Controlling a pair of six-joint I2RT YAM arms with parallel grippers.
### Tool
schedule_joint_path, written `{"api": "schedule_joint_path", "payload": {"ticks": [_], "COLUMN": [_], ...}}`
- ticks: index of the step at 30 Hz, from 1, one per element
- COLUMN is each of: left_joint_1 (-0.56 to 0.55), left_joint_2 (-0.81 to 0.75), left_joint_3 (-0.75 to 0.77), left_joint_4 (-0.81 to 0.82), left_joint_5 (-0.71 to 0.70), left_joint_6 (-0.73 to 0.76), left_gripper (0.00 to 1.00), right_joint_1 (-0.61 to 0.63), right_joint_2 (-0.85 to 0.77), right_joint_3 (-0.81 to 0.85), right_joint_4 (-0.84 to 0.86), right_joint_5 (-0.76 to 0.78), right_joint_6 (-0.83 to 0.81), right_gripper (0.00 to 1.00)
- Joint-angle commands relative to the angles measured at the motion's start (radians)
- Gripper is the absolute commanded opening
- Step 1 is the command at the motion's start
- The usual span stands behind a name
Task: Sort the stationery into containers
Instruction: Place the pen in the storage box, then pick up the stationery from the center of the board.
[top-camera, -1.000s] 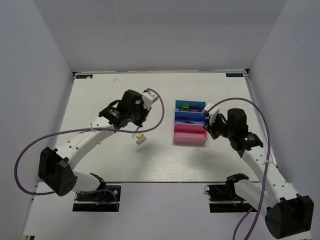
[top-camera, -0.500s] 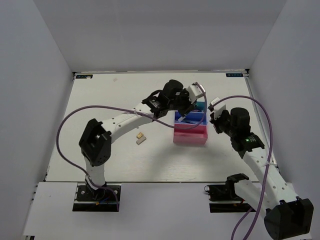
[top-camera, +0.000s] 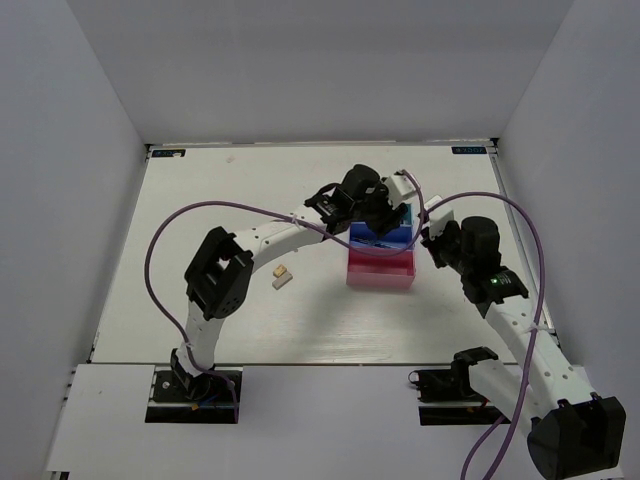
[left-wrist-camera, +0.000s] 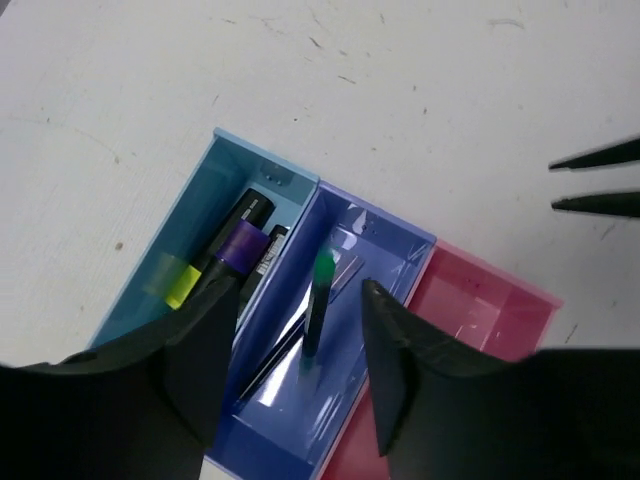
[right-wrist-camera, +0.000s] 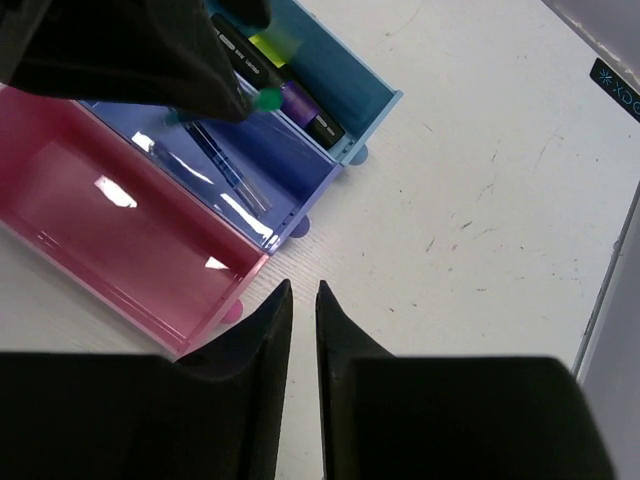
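Three joined containers lie in a row: a cyan tray (left-wrist-camera: 190, 235), a blue tray (left-wrist-camera: 395, 245) and a pink tray (left-wrist-camera: 480, 310). A purple-and-black marker (left-wrist-camera: 240, 242) and a yellow highlighter (left-wrist-camera: 180, 285) lie in the cyan tray. My left gripper (left-wrist-camera: 297, 290) hangs open over the blue tray. A dark pen with a green tip (left-wrist-camera: 320, 300) stands tilted between its jaws, touching neither. Two small eraser blocks (top-camera: 281, 276) lie on the table left of the trays. My right gripper (right-wrist-camera: 303, 285) hovers over bare table beside the trays' right end, its jaws a narrow gap apart and empty.
The left arm (top-camera: 270, 235) stretches across the middle of the white table (top-camera: 200, 200) toward the trays. The pink tray (top-camera: 380, 272) holds nothing. The right gripper (top-camera: 428, 235) sits close to the left gripper (top-camera: 385, 215). Grey walls enclose the table.
The left arm swung right from near the erasers to above the trays, and its jaws opened, letting go of the green-tipped pen. The right gripper's jaws parted slightly.
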Motion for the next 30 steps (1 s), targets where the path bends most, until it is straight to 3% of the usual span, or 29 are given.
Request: {"api": "schedule_joint_path", "payload": {"ticks": [1,4,7,8,9,10,11,12,13,14,15,16,17,19,20,23,24,26,28,30], "left_joint_1": [0.008,0.006,0.005,0.005,0.002,0.003,0.005,0.008,0.012,0.019,0.041,0.058,0.101,0.265,0.310,0.500,0.593,0.644,0.728,0.770], "left_joint_2": [-0.027,-0.061,-0.111,-0.149,-0.192,-0.253,-0.287,-0.361,-0.454,-0.500,-0.548,-0.699,-0.752,-0.943,-0.988,-1.201,-1.229,-1.303,-1.331,-1.377], "left_joint_3": [-0.025,-0.050,-0.061,-0.074,-0.082,-0.093,-0.122,-0.162,-0.191,-0.261,-0.341,-0.432,-0.482,-0.693,-0.744,-0.939,-0.994,-1.051,-1.116,-1.147], "left_joint_4": [0.063,0.066,0.054,0.039,0.030,0.010,-0.031,-0.055,-0.119,-0.151,-0.261,-0.298,-0.338,-0.463,-0.477,-0.520,-0.520,-0.510,-0.498,-0.490], "left_joint_5": [-0.041,-0.055,-0.077,-0.083,-0.100,-0.130,-0.150,-0.191,-0.231,-0.279,-0.310,-0.400,-0.408,-0.358,-0.339,-0.261,-0.220,-0.200,-0.184,-0.212], "left_joint_6": [-0.021,-0.021,-0.015,-0.015,-0.018,-0.045,-0.082,-0.100,-0.170,-0.197,-0.225,-0.366,-0.410,-0.532,-0.545,-0.573,-0.567,-0.567,-0.564,-0.570], "left_gripper": [0.65,0.72,0.70,0.61,0.46,0.12,0.01,0.01,0.01,0.01,0.13,0.28,0.45,0.50,0.62,0.67,0.67,0.67,0.67,0.64], "right_joint_1": [-0.003,-0.004,-0.007,-0.007,-0.009,-0.007,-0.003,0.005,0.011,0.016,0.020,0.064,0.088,0.207,0.277,0.438,0.465,0.554,0.609,0.643], "right_joint_2": [-0.014,-0.014,-0.013,-0.013,-0.014,-0.011,0.004,0.026,0.038,0.093,0.116,0.145,0.173,0.320,0.399,0.602,0.682,0.815,0.985,1.075], "right_joint_3": [0.021,0.029,0.038,0.055,0.067,0.073,0.101,0.107,0.112,0.130,0.141,0.155,0.187,0.286,0.318,0.475,0.592,0.688,0.890,0.989], "right_joint_4": [0.021,0.003,-0.036,-0.048,-0.066,-0.148,-0.180,-0.210,-0.285,-0.292,-0.315,-0.336,-0.370,-0.393,-0.410,-0.372,-0.364,-0.396,-0.462,-0.491], "right_joint_5": [-0.014,-0.033,-0.071,-0.109,-0.198,-0.256,-0.479,-0.555,-0.621,-0.809,-0.849,-0.878,-0.901,-0.811,-0.768,-0.549,-0.390,-0.305,-0.181,-0.163], "right_joint_6": [-0.002,-0.002,-0.004,-0.004,-0.006,-0.047,-0.065,-0.109,-0.131,-0.134,-0.136,-0.145,-0.176,-0.199,-0.194,-0.071,-0.034,0.071,0.140,0.151], "right_gripper": [0.19,0.22,0.20,0.18,0.07,0.00,0.00,0.00,0.00,0.00,0.00,0.10,0.17,0.30,0.32,0.36,0.36,0.36,0.36,0.39]}}
